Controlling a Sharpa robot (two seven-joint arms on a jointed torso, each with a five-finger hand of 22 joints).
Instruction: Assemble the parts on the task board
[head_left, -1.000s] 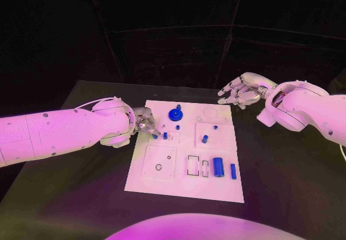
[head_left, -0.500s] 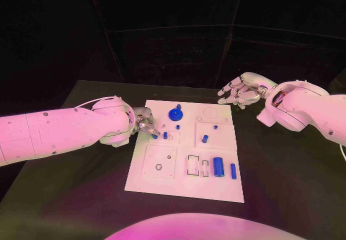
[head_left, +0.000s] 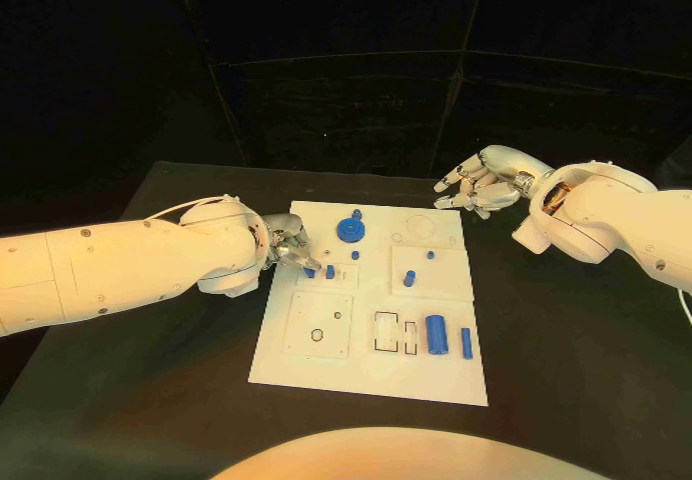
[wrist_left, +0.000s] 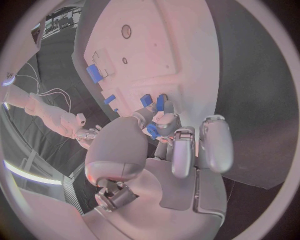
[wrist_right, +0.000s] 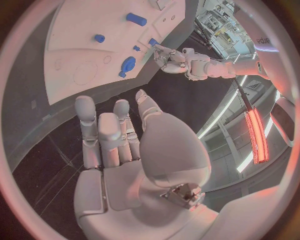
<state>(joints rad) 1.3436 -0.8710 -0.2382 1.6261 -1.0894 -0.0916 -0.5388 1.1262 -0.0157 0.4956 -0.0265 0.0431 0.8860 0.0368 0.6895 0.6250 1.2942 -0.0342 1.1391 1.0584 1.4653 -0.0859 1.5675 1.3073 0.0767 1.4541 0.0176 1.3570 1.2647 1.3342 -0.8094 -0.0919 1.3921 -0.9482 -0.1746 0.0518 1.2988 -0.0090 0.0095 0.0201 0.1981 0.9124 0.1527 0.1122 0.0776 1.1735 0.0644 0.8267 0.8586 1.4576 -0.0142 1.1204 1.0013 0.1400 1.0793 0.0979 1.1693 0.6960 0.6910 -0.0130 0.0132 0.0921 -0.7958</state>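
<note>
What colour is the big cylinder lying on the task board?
Blue; the big cylinder shows best in the head view.

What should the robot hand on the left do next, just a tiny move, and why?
Probably lower the small blue part a little. The left robot hand pinches it at the task board's left edge, beside other blue parts. The right robot hand hovers empty off the far corner.

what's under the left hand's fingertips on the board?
The left hand reaches over the board's left edge. Its fingertips pinch a small blue part, with two more blue parts just beyond. The held part is still up above the board, not in a hole.
</note>
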